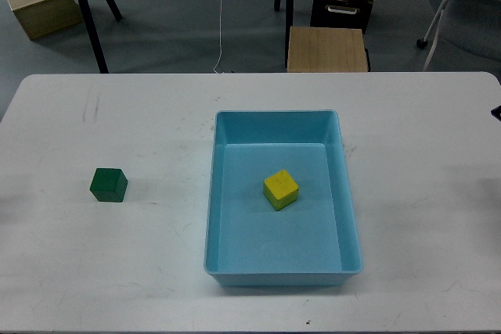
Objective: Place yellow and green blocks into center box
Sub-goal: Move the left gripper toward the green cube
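Green block [108, 184] sits alone on the worktop [78, 271], well left of the blue tray [275, 275] holding the yellow block [280, 189] — my left arm's side, I judge — neither claw in view, so their state I cannot tell.

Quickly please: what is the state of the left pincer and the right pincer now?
Left pincer: not in view, so its state cannot be told.
Right pincer: not in view either; only a dark sliver shows at the right edge.

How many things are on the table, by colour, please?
Yellow: 1, the yellow block, lying in the tray
Green: 1, the green block, on the table left of the tray
Blue: 1, the tray
Total: 3
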Tool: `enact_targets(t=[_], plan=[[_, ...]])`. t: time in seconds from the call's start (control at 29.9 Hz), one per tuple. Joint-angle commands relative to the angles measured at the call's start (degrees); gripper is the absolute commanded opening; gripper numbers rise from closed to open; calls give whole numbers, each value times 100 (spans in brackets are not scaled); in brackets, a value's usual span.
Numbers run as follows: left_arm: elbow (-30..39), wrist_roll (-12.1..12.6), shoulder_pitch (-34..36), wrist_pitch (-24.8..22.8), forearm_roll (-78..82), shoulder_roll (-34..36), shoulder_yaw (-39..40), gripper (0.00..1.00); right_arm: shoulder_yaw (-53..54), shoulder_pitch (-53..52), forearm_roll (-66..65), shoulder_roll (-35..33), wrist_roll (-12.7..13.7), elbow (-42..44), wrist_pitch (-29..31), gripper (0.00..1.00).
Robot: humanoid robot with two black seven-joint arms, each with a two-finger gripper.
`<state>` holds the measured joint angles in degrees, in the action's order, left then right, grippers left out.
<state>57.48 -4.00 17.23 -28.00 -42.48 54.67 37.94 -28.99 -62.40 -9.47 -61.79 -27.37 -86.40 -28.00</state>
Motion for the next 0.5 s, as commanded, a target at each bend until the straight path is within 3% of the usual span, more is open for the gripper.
enact_targets(t=[0.0,0.17,0.37,0.47], plan=[[-9,-74,227,0,1747,403,64,100,-1,0,7,0,-5,-9,0,100],[201,-619,500,0,3507,1027,82,100,17,-9,7,0,-5,-9,0,100],[1254,-1392,1185,0,6008,1617,99,99,60,-9,7,9,-5,-17,0,100],[1931,-1507,1467,0,7899,1591,152,99,104,-9,7,9,-5,-17,0,100]])
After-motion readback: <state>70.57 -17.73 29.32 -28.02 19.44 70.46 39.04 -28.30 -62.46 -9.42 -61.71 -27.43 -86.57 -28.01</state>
